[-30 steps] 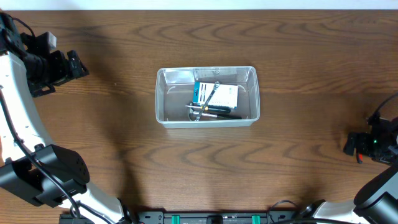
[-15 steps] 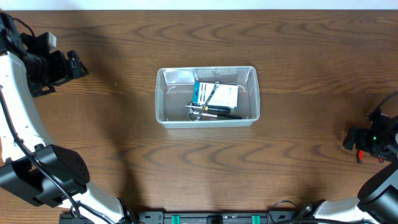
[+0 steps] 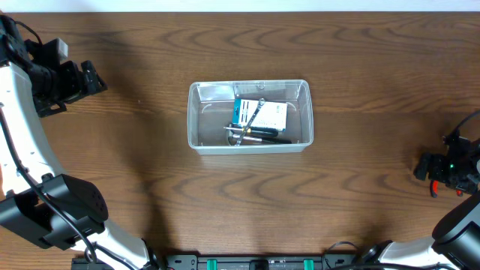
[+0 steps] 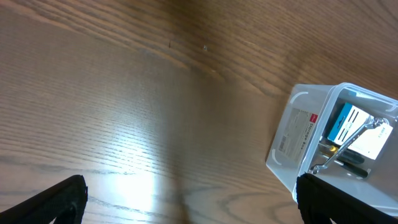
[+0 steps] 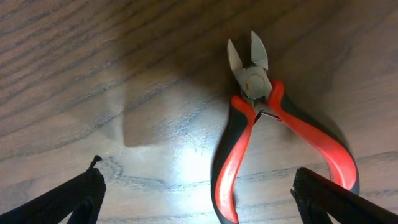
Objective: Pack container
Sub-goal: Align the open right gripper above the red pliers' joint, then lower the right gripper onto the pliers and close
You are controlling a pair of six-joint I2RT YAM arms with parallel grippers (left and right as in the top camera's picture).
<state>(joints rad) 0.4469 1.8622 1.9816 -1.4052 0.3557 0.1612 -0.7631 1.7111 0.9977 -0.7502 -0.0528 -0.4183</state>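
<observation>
The clear plastic container [image 3: 250, 116] sits mid-table and holds a blue-and-white box [image 3: 260, 113], a wrench and dark-handled tools. In the left wrist view the container [image 4: 298, 134] shows at right. My left gripper [image 3: 91, 77] is open and empty at the far left, away from the container. My right gripper [image 3: 425, 174] is open at the right edge, low over red-handled cutting pliers [image 5: 249, 134] that lie on the table with jaws apart. One red handle lies between my fingers [image 5: 199, 199]; the other passes the right finger. A red handle tip [image 3: 433, 193] shows overhead.
The table is dark wood [image 3: 150, 187]. The arm bases and a black rail [image 3: 255, 262] run along the near edge. The left arm's white links [image 3: 22, 150] stand along the left side.
The right gripper has shifted slightly toward the far edge over the pliers. The left arm and the container have not moved.
</observation>
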